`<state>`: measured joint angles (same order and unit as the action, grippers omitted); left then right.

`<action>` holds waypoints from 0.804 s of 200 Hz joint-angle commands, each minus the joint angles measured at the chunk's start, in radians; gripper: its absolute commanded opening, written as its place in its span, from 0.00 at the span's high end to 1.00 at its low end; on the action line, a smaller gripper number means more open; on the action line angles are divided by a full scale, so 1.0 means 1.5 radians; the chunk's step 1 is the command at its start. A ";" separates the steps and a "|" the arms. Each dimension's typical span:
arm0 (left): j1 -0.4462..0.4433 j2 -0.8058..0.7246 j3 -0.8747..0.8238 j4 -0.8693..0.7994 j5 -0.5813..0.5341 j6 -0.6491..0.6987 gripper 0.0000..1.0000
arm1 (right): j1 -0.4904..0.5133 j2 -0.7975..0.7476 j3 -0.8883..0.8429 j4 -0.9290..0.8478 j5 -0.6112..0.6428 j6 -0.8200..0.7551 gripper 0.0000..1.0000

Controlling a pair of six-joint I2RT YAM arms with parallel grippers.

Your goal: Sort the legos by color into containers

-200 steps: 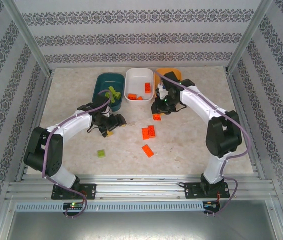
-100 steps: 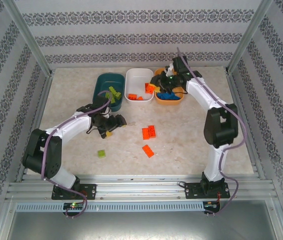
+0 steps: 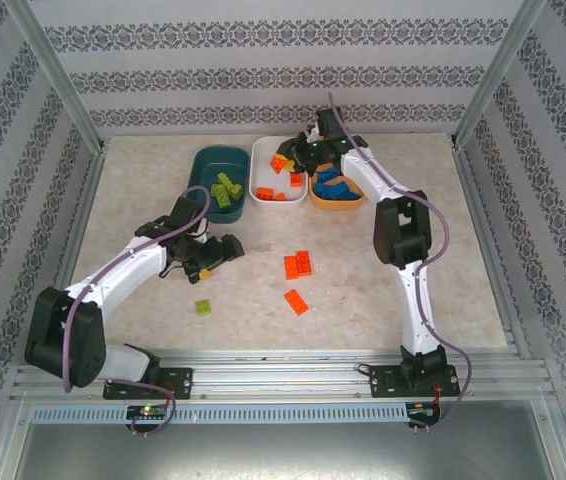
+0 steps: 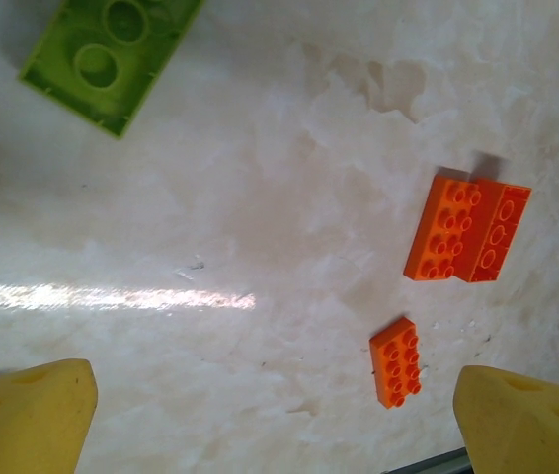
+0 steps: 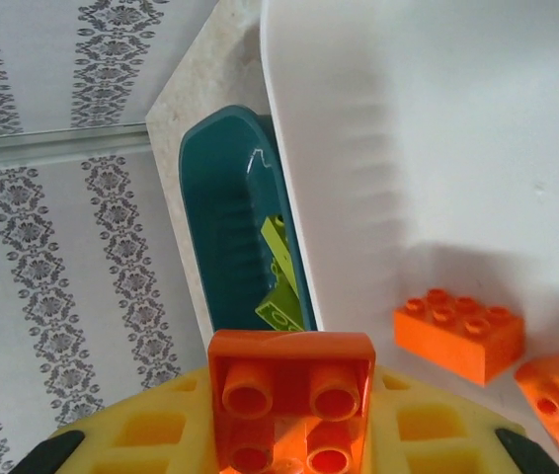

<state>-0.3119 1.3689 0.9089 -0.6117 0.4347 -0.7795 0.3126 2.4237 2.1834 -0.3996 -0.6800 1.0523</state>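
The lime brick (image 4: pixel 112 57) is cut off by the left wrist view's top edge.

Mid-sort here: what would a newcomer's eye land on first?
The right pincer grips an orange brick above the white bin. The left pincer hangs open over the table, beside loose orange bricks; one green brick lies nearer its base.

Glossy plastic legos (image 4: pixel 465 230), smooth shiny tabletop (image 4: pixel 260 197)
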 commanded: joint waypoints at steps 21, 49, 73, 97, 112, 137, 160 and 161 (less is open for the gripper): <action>0.019 -0.029 0.000 -0.044 -0.010 0.029 0.05 | 0.016 0.090 0.123 -0.030 0.017 0.008 0.71; 0.026 -0.041 -0.001 -0.047 -0.010 0.034 0.05 | 0.020 0.128 0.163 -0.037 0.020 0.012 0.70; 0.034 -0.045 -0.003 -0.046 -0.008 0.036 0.04 | 0.022 0.148 0.192 -0.048 0.017 0.008 0.68; 0.039 -0.044 -0.002 -0.039 -0.005 0.034 0.03 | 0.022 0.149 0.193 -0.051 0.016 0.008 0.60; 0.041 -0.038 0.001 -0.032 -0.001 0.032 0.02 | 0.022 0.146 0.193 -0.054 0.017 0.008 0.53; 0.044 -0.017 0.015 -0.025 0.008 0.033 0.02 | 0.022 0.134 0.193 -0.056 0.014 0.004 0.48; 0.044 0.005 0.036 -0.022 0.014 0.038 0.02 | 0.022 0.112 0.180 -0.064 0.011 -0.006 0.47; 0.044 0.007 0.037 -0.021 0.015 0.037 0.02 | 0.022 0.110 0.179 -0.064 0.011 -0.007 0.47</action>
<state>-0.2588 1.3460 0.9176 -0.6441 0.4416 -0.7437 0.3386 2.6408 2.4428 -0.4694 -0.6601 1.0634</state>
